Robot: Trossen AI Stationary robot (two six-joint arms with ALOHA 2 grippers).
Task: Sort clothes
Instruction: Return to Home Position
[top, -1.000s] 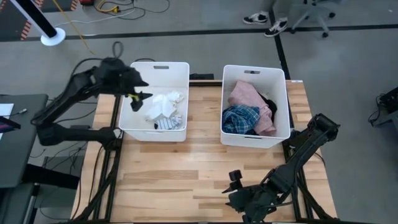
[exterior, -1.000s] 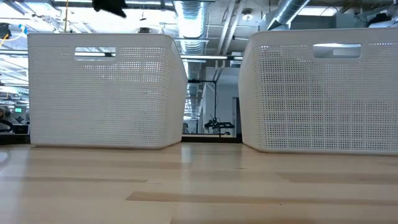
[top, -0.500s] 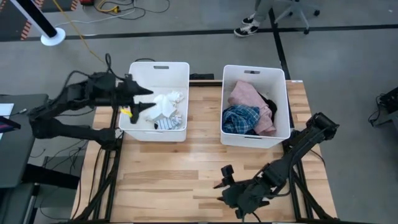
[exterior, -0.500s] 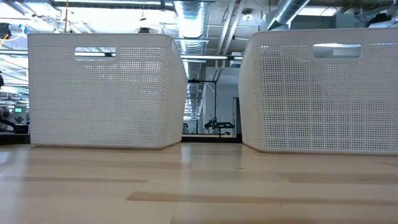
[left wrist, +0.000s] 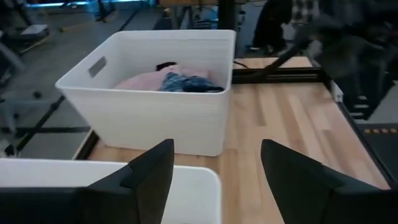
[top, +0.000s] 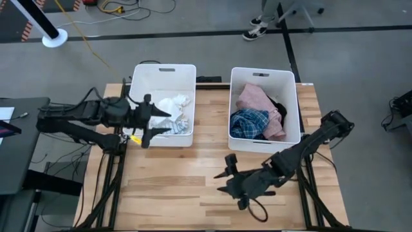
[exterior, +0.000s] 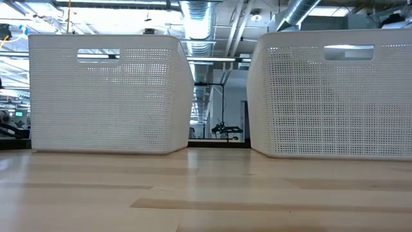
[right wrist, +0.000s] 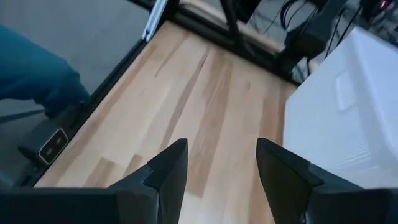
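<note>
High view: no loose garment is showing on the light wooden plank table (top: 193, 171), so sorting is looking done. My guess is that only parking the arms is remaining. The large white perforated-plastic left tub (top: 161, 80) is holding the small white socks (top: 168, 106) and the blue-white striped sock (top: 181, 126). The matching right tub (top: 264, 71) is holding the pink garment (top: 254, 96), the blue plaid garment (top: 248, 122) and a sliver of the black garment (top: 280, 106). A navy dotted one isn't showing. The left gripper (top: 161, 122) is hovering over the left tub's front outer edge, fingers spread, carrying nothing, socks just beside it. The right gripper (top: 222, 182) is hanging over bare table in front of the right tub, spread, empty, clothes well apart.

Low view: the left tub (exterior: 109, 90) and right tub (exterior: 335, 96) are standing on the table (exterior: 206, 193), walls hiding the clothes. No gripper is showing.

Left wrist view: the left gripper (left wrist: 217, 149) is gaping over the left tub's rim (left wrist: 196, 186), facing the right tub (left wrist: 155, 118) with the pink garment (left wrist: 144, 81) and plaid garment (left wrist: 186, 83) inside.

Right wrist view: the right gripper (right wrist: 222, 149) is gaping over the table (right wrist: 205, 93), left tub off to one side.
</note>
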